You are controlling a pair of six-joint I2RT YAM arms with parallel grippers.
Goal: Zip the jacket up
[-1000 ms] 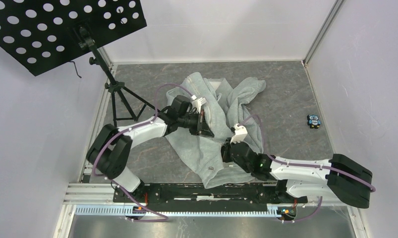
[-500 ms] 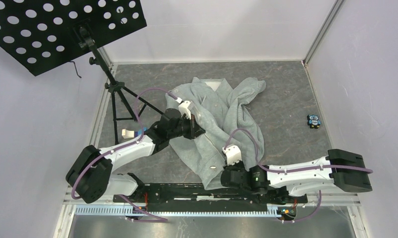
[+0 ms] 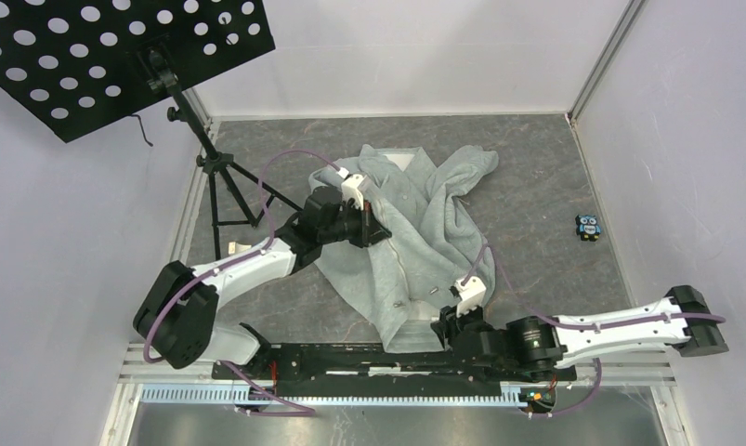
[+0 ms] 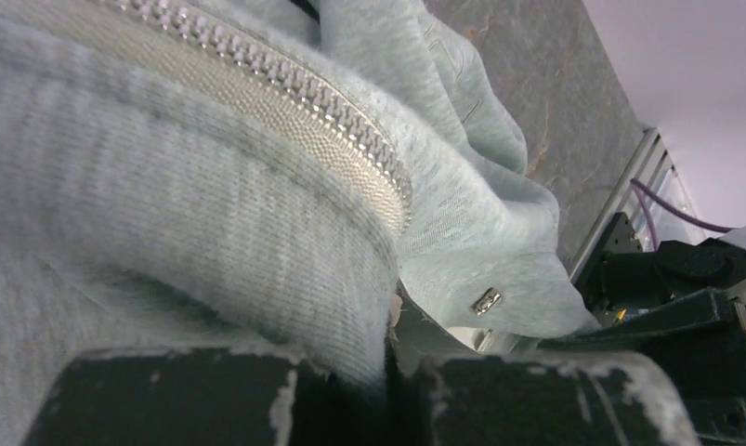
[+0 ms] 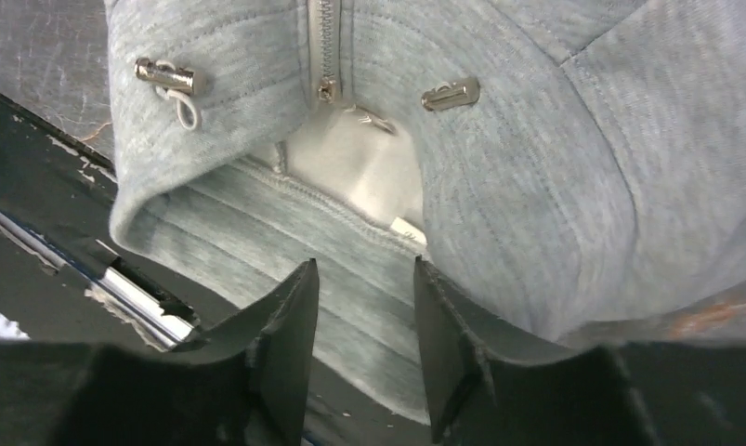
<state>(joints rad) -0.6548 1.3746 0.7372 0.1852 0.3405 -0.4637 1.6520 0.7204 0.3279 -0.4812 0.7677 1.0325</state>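
The light grey jacket [image 3: 425, 214] lies crumpled mid-table, its pale zipper [image 3: 399, 260] running toward the near hem. My left gripper [image 3: 376, 230] sits on the upper front, beside the zipper. In the left wrist view a thick fold of jacket [image 4: 211, 204] with the zipper [image 4: 285, 88] drops into the narrow slit of the left gripper [image 4: 392, 372], which is shut on it. My right gripper [image 3: 446, 321] hovers just off the hem. In the right wrist view the right gripper [image 5: 364, 265] stands open over the ribbed hem [image 5: 350, 251], below the zipper's bottom end [image 5: 327, 88].
A black perforated music stand [image 3: 118, 56] on a tripod [image 3: 225, 190] stands at the back left. A small owl toy [image 3: 588, 227] lies at the right. The black mounting rail [image 3: 350, 358] runs along the near edge. Two metal cord toggles [image 5: 164, 76] [image 5: 451, 93] hang at the hem.
My right gripper has opened, let go of the hem and drawn back toward the near edge. The left gripper has shifted slightly left and back with the fabric.
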